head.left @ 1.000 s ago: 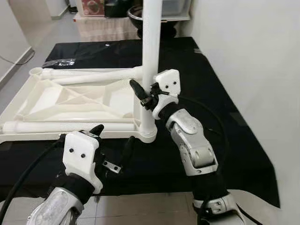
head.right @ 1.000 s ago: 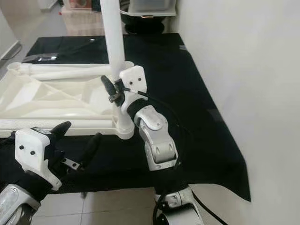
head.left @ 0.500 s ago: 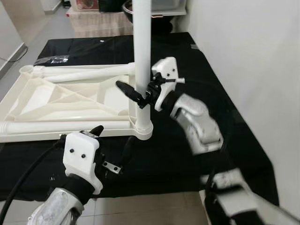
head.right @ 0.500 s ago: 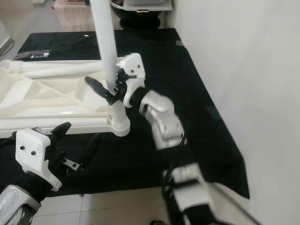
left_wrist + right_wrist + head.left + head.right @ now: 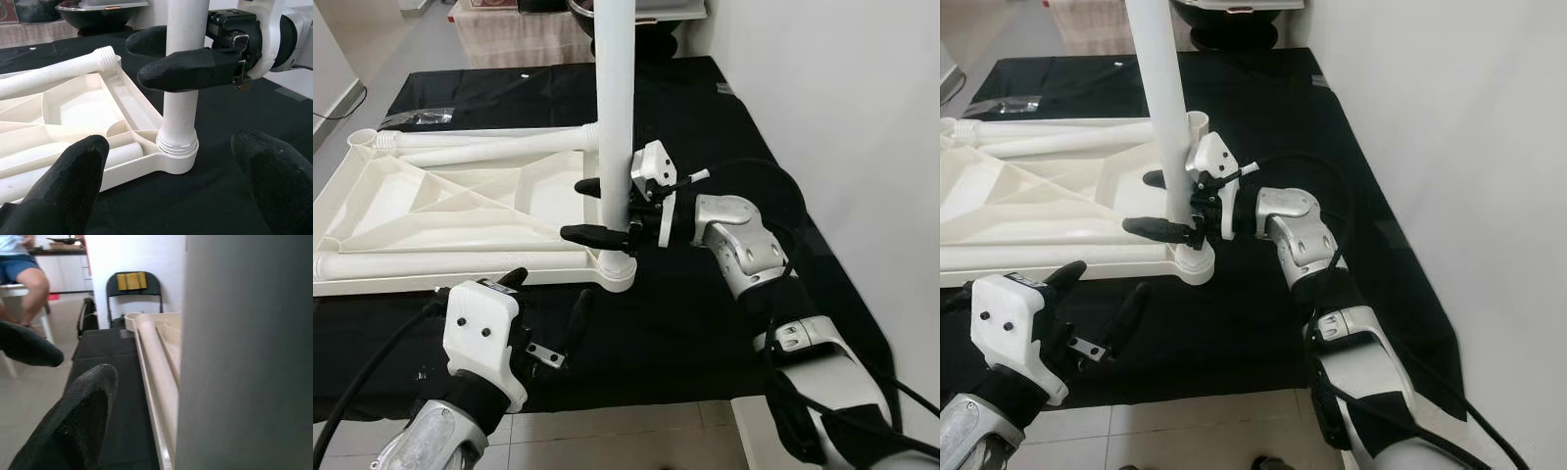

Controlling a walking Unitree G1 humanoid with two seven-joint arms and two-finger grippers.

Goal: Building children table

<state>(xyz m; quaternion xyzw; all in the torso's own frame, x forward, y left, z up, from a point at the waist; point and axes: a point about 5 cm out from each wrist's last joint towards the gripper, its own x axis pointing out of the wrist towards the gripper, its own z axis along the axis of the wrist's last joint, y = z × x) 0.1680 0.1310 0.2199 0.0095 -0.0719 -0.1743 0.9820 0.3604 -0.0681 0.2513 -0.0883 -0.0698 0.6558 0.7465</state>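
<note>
Since a second ago the right pincer (image 5: 607,209) has swung from a slanted hold to a level one, its two fingers now lying flat on either side of the upright leg (image 5: 615,108), open around the tube low down, just above the corner socket (image 5: 618,269). The white tabletop (image 5: 431,211) lies upside down on the black mat (image 5: 705,323), with this one leg standing in its near right corner. Three more legs (image 5: 489,152) lie loose inside the frame, so most of the build looks undone. The left pincer (image 5: 548,318) hovers wide and empty near the tabletop's front edge.
</note>
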